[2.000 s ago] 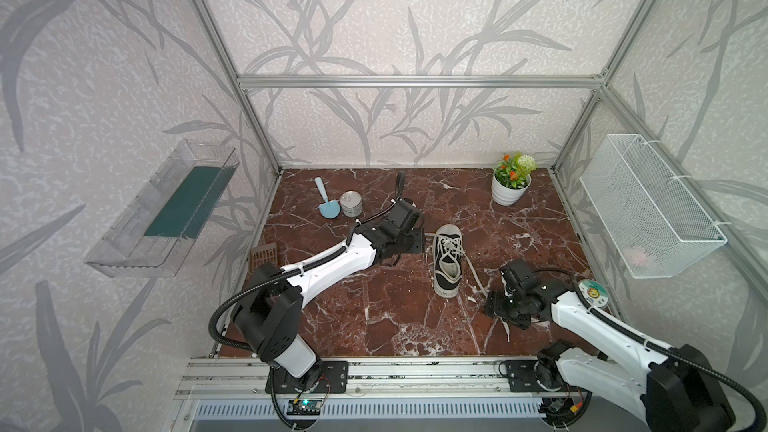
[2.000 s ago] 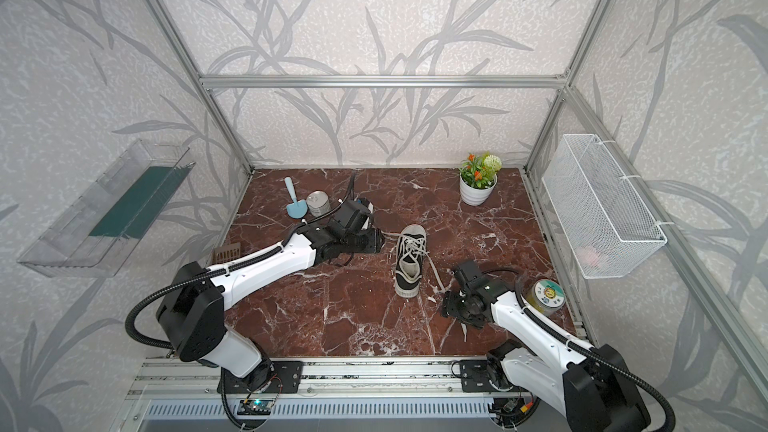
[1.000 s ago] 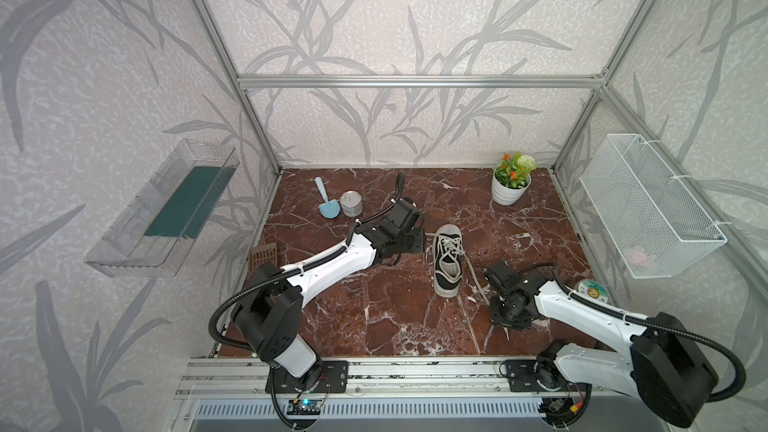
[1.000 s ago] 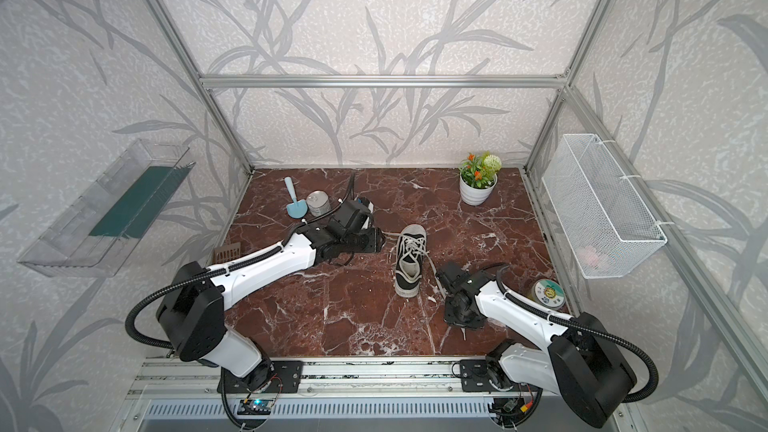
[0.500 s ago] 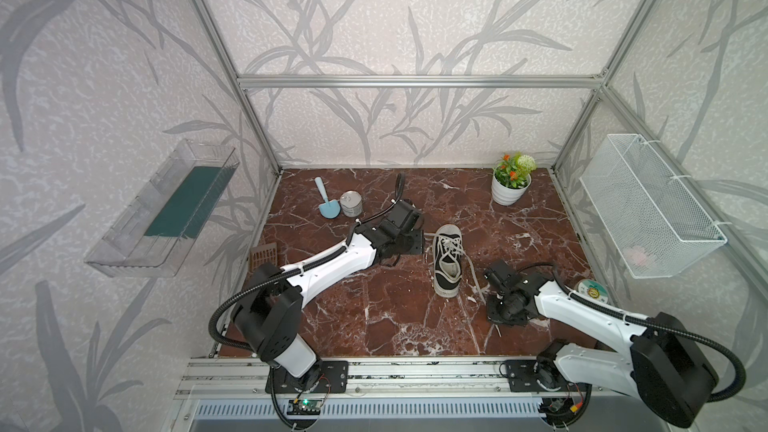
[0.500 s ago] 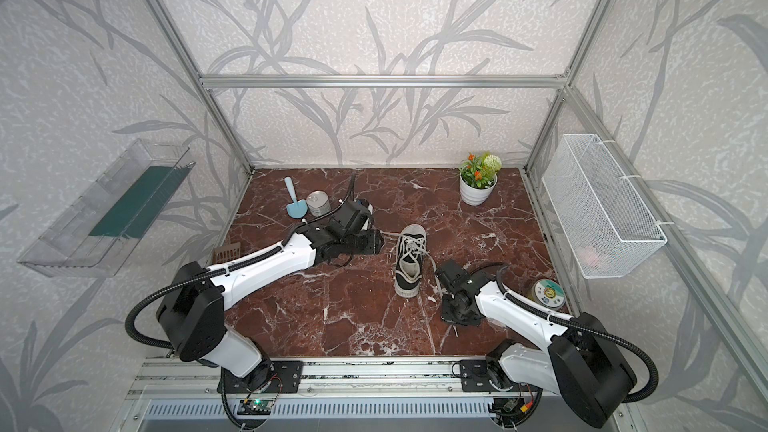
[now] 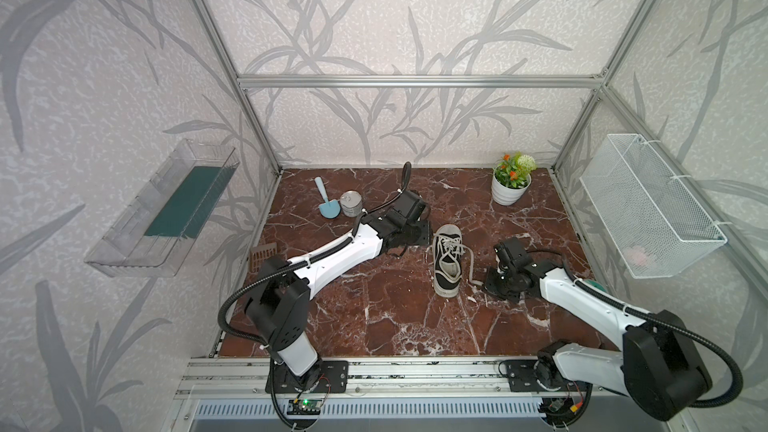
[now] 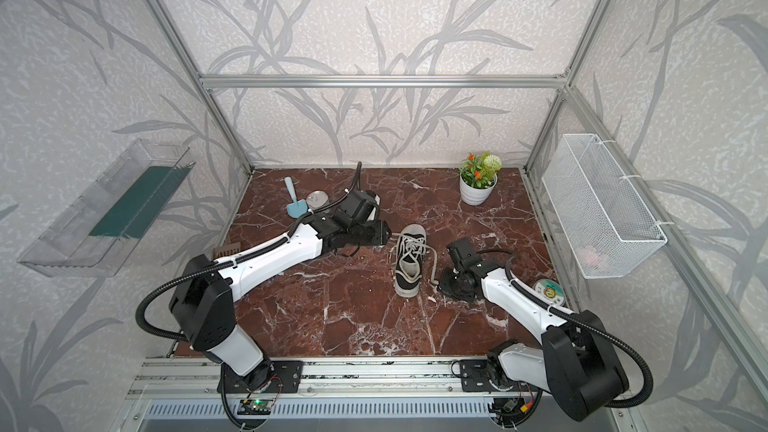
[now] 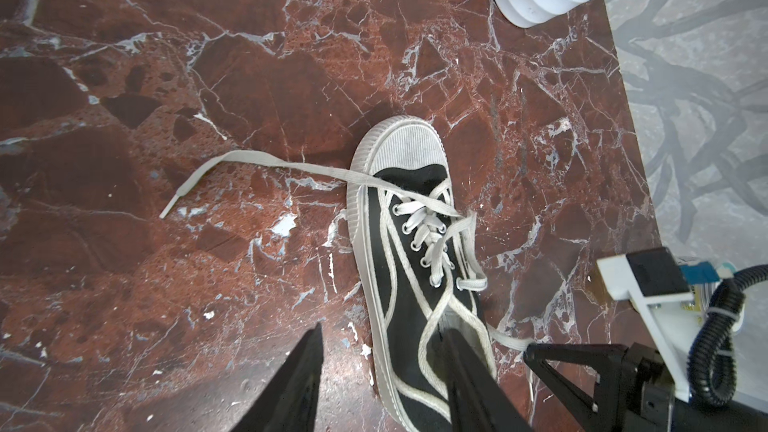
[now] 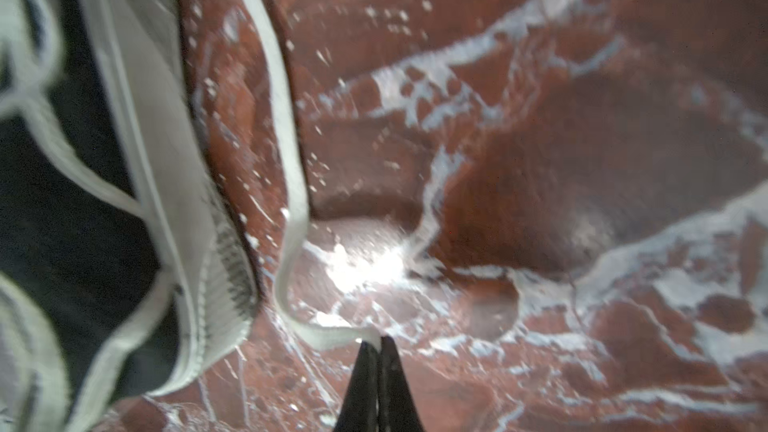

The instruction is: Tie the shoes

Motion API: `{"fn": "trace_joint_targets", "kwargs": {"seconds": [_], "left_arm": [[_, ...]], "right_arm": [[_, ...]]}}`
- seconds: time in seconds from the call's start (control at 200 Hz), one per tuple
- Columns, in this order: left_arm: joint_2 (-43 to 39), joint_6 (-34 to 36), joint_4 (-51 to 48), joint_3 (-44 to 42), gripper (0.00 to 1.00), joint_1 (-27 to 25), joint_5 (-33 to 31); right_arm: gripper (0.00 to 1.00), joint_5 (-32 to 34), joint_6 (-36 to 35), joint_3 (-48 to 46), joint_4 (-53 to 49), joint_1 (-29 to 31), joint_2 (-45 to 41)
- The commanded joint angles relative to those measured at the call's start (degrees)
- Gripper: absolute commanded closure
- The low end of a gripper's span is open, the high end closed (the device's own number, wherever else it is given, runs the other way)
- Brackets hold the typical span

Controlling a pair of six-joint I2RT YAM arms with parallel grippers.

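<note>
The shoe sat untied mid-tabletop, my right fingers pinched one lace by its tip, my left fingers hung spread and empty alongside, so next I reckoned I needed the loose lace to cross them.

A red-brown marble tabletop carries a white-potted plant at its far right corner. Far left, a pale blue scoop lies just beside a metal tin. A brown grille sits at the left edge and a round disc near the right. A clear wall tray holds a green mat. A white wire basket holds something pinkish, perhaps cloth.
</note>
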Motion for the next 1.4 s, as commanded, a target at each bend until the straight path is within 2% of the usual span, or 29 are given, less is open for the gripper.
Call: {"fn": "trace_joint_targets", "kwargs": {"seconds": [0.0,0.13,0.2,0.25,0.34,0.525,0.575,0.73,0.83,0.985,1.395], "left_arm": [[2.2,0.1,-2.1,3.2,0.51,-0.3,1.0],[4.0,0.0,-3.5,5.6,0.51,-0.6,2.3],[4.3,1.1,-4.7,6.7,0.51,-0.9,2.7],[4.1,1.6,-5.5,7.1,0.52,-1.0,2.0],[3.7,2.1,-6.5,7.8,0.52,-1.0,1.4],[3.7,2.5,-6.4,8.2,0.52,-1.0,1.3],[4.0,2.6,-6.7,8.4,0.52,-1.0,1.8],[3.7,1.4,-2.2,4.9,0.53,-1.1,4.8],[4.1,2.7,-4.8,6.6,0.55,-1.1,5.5],[5.2,3.3,-4.3,7.4,0.57,-1.6,7.0],[9.2,3.5,-5.2,10.4,0.61,-3.5,9.4]], "right_arm": [[1.0,-7.0,-2.2,3.8,5.2,-2.7,5.9],[1.0,-9.1,-1.3,5.7,9.3,-5.1,11.0],[1.0,-6.6,-1.9,7.2,9.0,-6.1,11.2],[1.0,-4.8,-2.4,9.1,5.4,-8.1,9.5],[1.0,-2.7,-2.5,9.2,6.1,-11.3,3.9],[1.0,5.7,-5.0,13.2,2.3,-12.9,-1.2],[1.0,6.7,-4.7,12.2,3.9,-13.1,-1.9],[1.0,-1.2,-1.5,6.8,7.1,-12.0,1.5],[1.0,-7.2,5.1,0.2,16.7,-10.4,3.5],[1.0,-9.8,8.9,-1.9,22.0,-7.7,7.6],[1.0,-17.3,13.8,-3.4,36.1,-6.3,16.4]]}}
